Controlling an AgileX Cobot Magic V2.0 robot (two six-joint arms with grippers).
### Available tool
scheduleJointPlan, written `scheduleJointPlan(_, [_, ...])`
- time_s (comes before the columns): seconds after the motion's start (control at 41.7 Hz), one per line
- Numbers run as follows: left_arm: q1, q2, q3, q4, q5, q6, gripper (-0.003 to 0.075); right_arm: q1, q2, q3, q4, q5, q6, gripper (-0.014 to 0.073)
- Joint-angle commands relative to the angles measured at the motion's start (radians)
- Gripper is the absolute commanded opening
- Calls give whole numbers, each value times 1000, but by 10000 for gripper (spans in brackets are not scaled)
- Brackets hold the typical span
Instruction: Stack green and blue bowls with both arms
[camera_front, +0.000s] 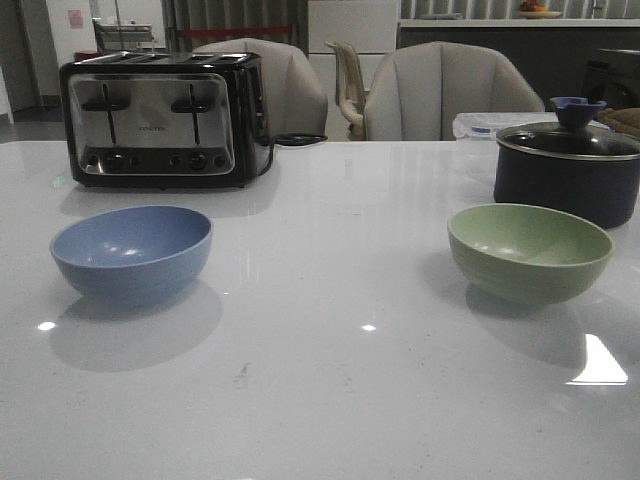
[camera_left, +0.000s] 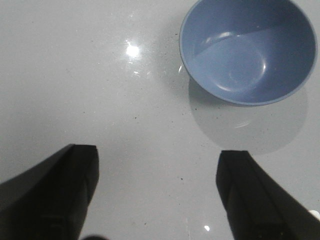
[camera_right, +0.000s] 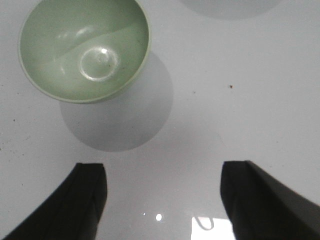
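Observation:
The dusty blue bowl (camera_front: 132, 252) stands upright and empty on the left of the white table; it also shows in the left wrist view (camera_left: 248, 50). The pale green bowl (camera_front: 529, 250) stands upright and empty on the right; it also shows in the right wrist view (camera_right: 84, 48). My left gripper (camera_left: 157, 165) is open and empty above bare table, short of the blue bowl. My right gripper (camera_right: 163, 172) is open and empty above bare table, short of the green bowl. Neither gripper shows in the front view.
A dark lidded pot (camera_front: 567, 165) stands just behind the green bowl. A black and silver toaster (camera_front: 160, 120) stands at the back left, its cord trailing right. Chairs (camera_front: 440, 95) stand beyond the table's far edge. A plastic container (camera_front: 480, 124) sits behind the pot.

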Motion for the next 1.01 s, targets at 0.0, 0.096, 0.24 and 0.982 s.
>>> scheduleJointPlan(0.0, [-6, -15, -34, -7, -56, 3, 531, -5, 83, -77, 32, -43, -15, 592])
scheduleJointPlan(0.096, [-6, -15, -34, -7, -56, 3, 531, -5, 174, -122, 34, -48, -15, 592])
scheduleJointPlan(0.24, [-6, -15, -34, -7, -56, 3, 531, -4, 307, -201, 53, -52, -26, 592])
scheduleJointPlan(0.982, [-6, -15, -34, -7, -56, 3, 531, 8, 687, -472, 118, -72, -78, 251])
